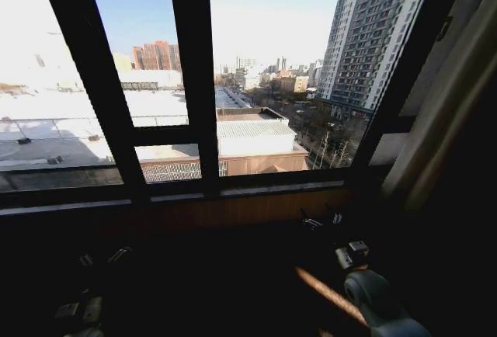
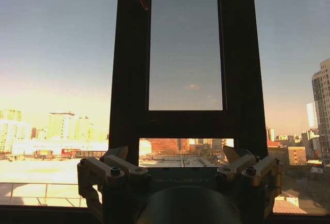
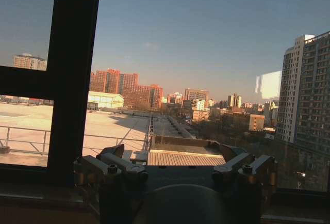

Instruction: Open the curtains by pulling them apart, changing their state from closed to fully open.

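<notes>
The window [image 1: 194, 81] stands uncovered across the head view, with the city outside in full sight. A pale cream curtain [image 1: 443, 112] hangs gathered in a narrow band at the window's right edge. My left gripper [image 1: 102, 258] is low in the shadow at the lower left. In the left wrist view, this left gripper [image 2: 178, 157] is open and empty, facing the dark window frame [image 2: 134, 79]. My right gripper [image 1: 323, 219] is held below the sill at the lower right. The right wrist view shows this right gripper [image 3: 175, 154] open too, holding nothing and pointing at the glass.
A dark wall panel [image 1: 233, 220] runs under the window sill [image 1: 233, 191]. Thick dark mullions [image 1: 190, 57] divide the panes. Dark heavy fabric [image 1: 474, 220] fills the far right beside the pale band.
</notes>
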Tool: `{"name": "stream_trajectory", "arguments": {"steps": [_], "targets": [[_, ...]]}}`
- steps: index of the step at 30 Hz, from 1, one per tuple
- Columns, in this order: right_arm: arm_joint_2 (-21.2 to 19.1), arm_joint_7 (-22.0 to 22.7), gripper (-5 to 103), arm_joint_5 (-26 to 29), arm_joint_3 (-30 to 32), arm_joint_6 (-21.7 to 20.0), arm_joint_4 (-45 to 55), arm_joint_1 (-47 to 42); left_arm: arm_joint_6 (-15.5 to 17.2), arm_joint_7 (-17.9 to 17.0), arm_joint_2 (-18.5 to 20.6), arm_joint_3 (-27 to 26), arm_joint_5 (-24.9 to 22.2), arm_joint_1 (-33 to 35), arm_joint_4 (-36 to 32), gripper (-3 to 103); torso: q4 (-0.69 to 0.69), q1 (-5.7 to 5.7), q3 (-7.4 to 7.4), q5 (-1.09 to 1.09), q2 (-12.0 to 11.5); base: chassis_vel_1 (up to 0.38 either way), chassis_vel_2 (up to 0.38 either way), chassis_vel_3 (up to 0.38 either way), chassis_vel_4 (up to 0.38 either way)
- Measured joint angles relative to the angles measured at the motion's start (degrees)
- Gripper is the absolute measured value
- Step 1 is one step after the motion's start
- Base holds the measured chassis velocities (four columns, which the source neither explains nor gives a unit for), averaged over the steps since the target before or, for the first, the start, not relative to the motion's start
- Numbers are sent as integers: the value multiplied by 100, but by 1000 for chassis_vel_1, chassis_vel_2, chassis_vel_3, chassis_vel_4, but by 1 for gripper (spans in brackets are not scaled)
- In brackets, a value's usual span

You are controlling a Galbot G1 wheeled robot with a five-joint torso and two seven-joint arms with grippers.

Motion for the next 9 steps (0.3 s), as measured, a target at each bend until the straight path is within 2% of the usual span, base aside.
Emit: {"name": "stream_trajectory", "arguments": {"steps": [5,9], "targets": [[0,0,100,0,0,0,0,-2,0,0,-1,0,0,2,0,100,-1,-7,-2,0,3,215,-246,-195,217],[0,0,100,0,1,0,0,-3,0,0,-2,0,0,4,0,100,0,-12,-5,0,10,140,-153,-138,163]]}}
